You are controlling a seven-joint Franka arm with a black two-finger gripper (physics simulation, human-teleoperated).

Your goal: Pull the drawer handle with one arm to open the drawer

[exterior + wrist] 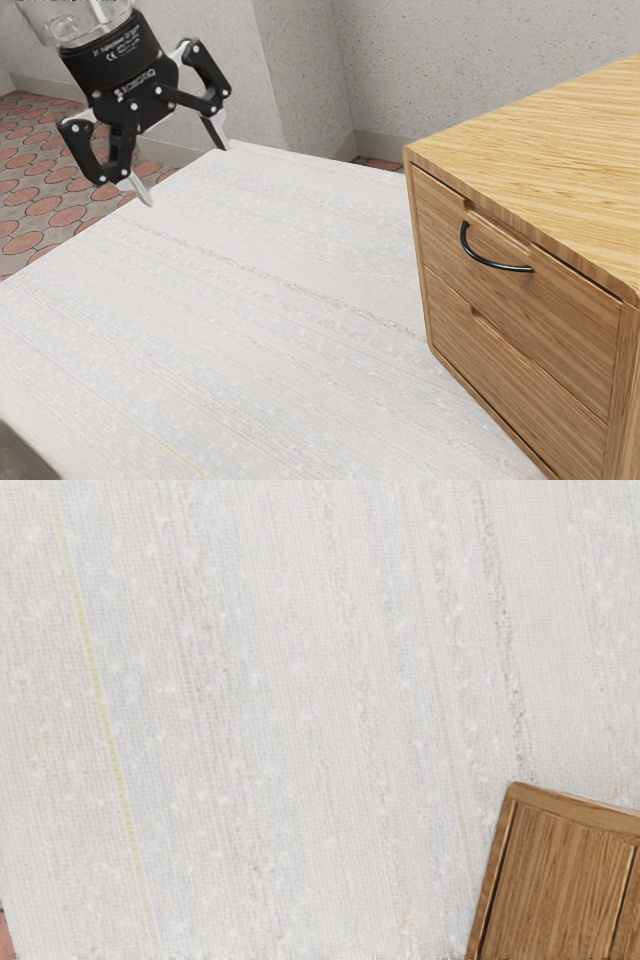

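The black drawer handle point(490, 264) sits on the upper drawer point(545, 295), well apart from my pincer point(185, 172), lower and toward the exterior view's right. The drawer front is flush in the wooden cabinet point(540, 150), its inside hidden. My pincer hangs above the bench point(250, 320), fingers spread, holding nothing.

Domestic room: terracotta floor tiles point(30, 205), speckled walls point(450, 60), wooden drawer cabinet point(560, 150).

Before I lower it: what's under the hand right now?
The white table lies under the open hand, with a corner of the cabinet nearby. Whatever is below the tabletop is covered.
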